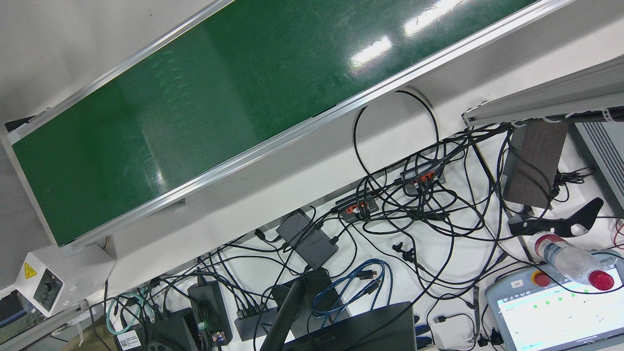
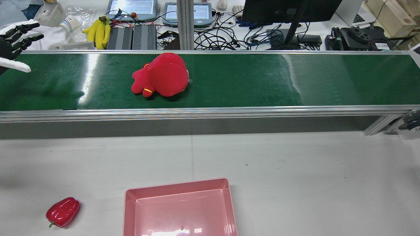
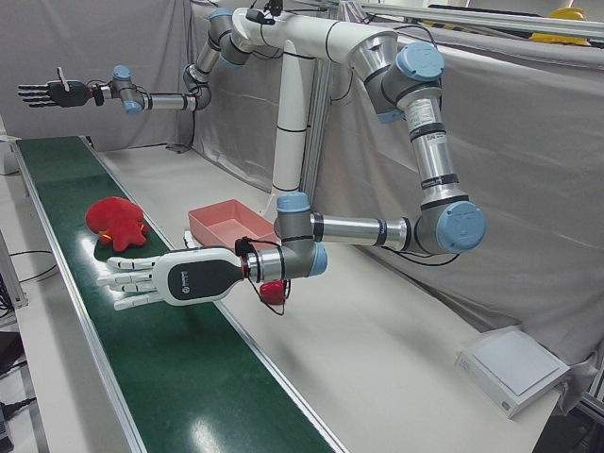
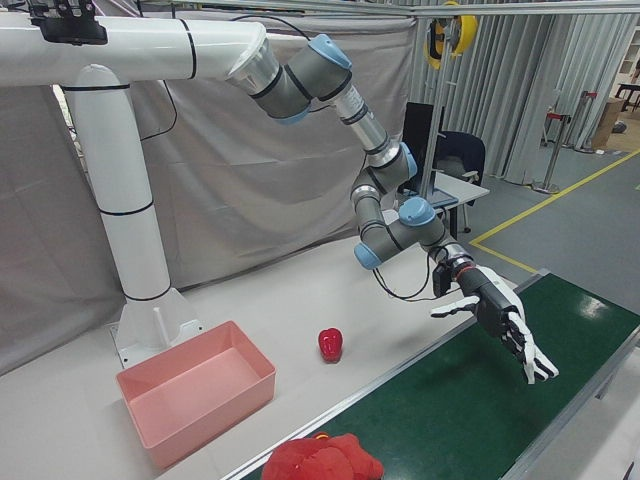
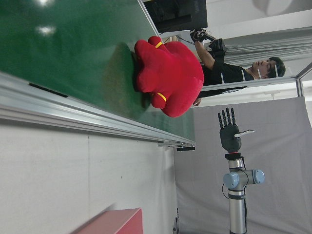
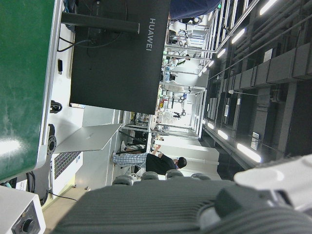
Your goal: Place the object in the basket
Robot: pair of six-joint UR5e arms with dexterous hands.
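Across the grey tabletop (image 2: 295, 170) we see, left to right, our left hand (image 2: 14, 44) spread empty over the green conveyor belt (image 2: 249, 80), a glossy red bell pepper (image 2: 62, 212), a red plush toy (image 2: 162, 79) lying on the belt, and the empty pink rectangular plastic basket (image 2: 129, 209); our right hand (image 3: 52, 93) hovers spread, empty.

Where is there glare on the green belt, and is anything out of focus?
Front view: bright lamp streaks on the belt. Rear view: a pale glare band left of the red plush toy. Right hand view: the right hand is blurred up close.
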